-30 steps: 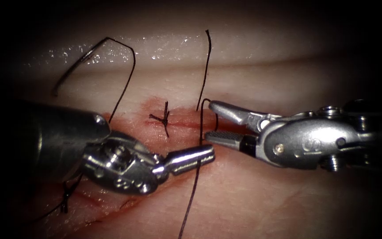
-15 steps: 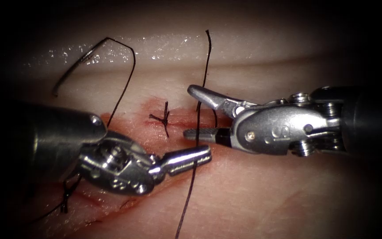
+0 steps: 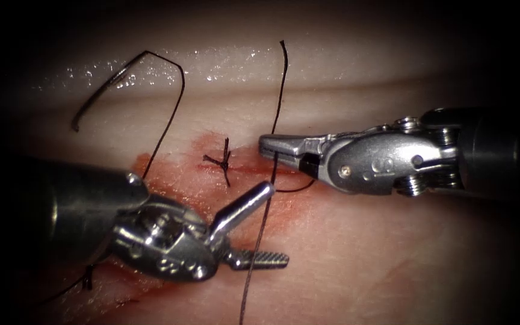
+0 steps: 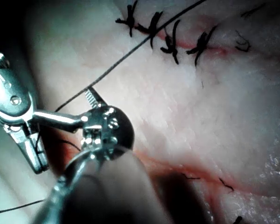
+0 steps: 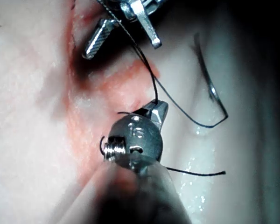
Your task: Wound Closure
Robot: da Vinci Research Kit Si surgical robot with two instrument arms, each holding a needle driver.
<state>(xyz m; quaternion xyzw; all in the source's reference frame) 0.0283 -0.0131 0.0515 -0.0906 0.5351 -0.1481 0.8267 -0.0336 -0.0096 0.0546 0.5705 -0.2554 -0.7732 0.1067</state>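
— Steel jaws of the right tool [image 3: 267, 146] are seen pressed together on the thread [image 3: 270, 198], just right of the finished knot [image 3: 222, 160] on the cut. Is the same grip seen from the right wrist?

— It is: the right tool [image 5: 157, 109] is closed there on the thread [image 5: 147, 60], and a small loop is seen beside its tip.

— What is held by the left tool [image 3: 259, 232]?

— Nothing is held. Its jaws are spread wide, one raised toward the cut, the other lying low over the near tissue [image 3: 362, 265]. The thread is seen running down between the two jaws, and no grip on it is made. From the left wrist, the left tool [image 4: 95, 105] is seen with the thread [image 4: 126, 56] running past it, and the right tool [image 4: 25, 119] is seen close beside it.

— Where is the needle [image 3: 100, 90] found?

— It is found lying free on the far tissue, well left of the knot, held by neither tool and not driven into the tissue. The thread is seen arching from its upper end and coming down toward the left tool's shaft. From the right wrist the needle [image 5: 212, 91] is seen resting on pale tissue [image 5: 28, 121].

— And the red fluid [image 3: 170, 174]?

— It is spread along the cut, around the knot and under both tips. Four tied stitches [image 4: 165, 37] are seen in a row from the left wrist.
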